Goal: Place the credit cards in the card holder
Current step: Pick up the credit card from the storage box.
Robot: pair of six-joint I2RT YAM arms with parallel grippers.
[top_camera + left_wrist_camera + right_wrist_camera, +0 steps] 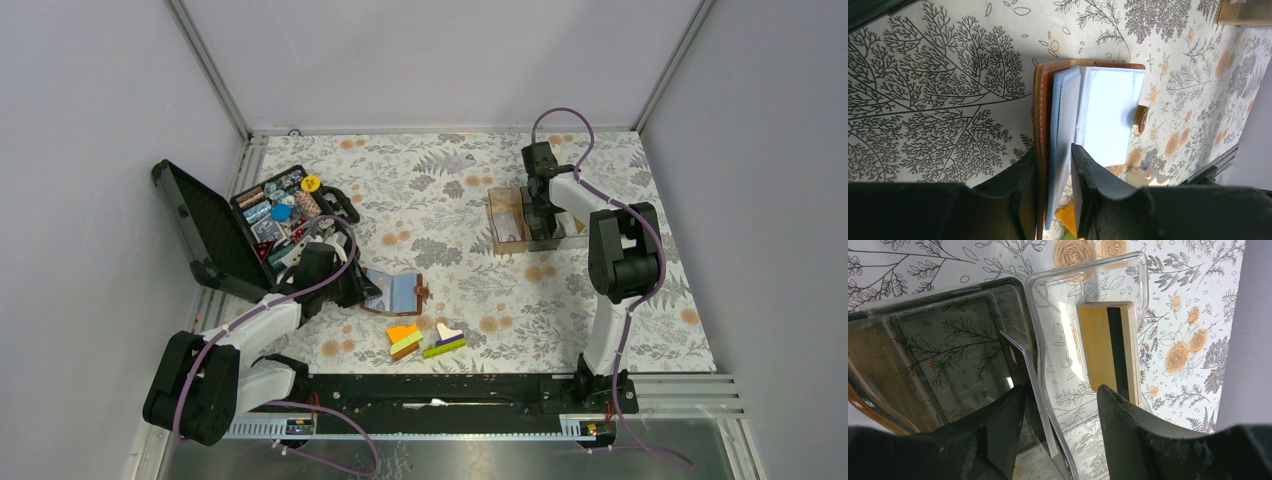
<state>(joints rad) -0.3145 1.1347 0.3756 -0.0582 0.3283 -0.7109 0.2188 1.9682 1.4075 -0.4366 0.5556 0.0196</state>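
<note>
Floral-patterned tablecloth (450, 190) covered the bench, enclosed by grey walls. Nearest the front edge, at centre, lay coloured blocks (425, 340). Just behind them, left of centre, the brown leather card holder (400, 292) lay open, its left cover raised off the table, its snap tab toward the right edge; the left gripper (352, 288) met it from the left-edge side. The left wrist view alone showed the grip: the jaws stood nearly together with the stitched cover and one plastic sleeve between them, apparently pinched. An open black tool case (215, 235) sat toward the far left corner.

The credit cards (1035, 390) were well apart from the holder, in compartment boxes (508, 225) toward the far right corner, so the right arm was much the nearer. The right gripper (1060, 432) hung over them with jaws spread. Only the right wrist view resolved the cards. One stack stood on edge between the jaws, at the wall joining the tinted box (948, 335) and the clear box (1140, 280), long axis running away from the wrist. A tan stack (1103, 347) leaned farther right in the clear box. Which side of the wall the first stack occupied could not be told.
</note>
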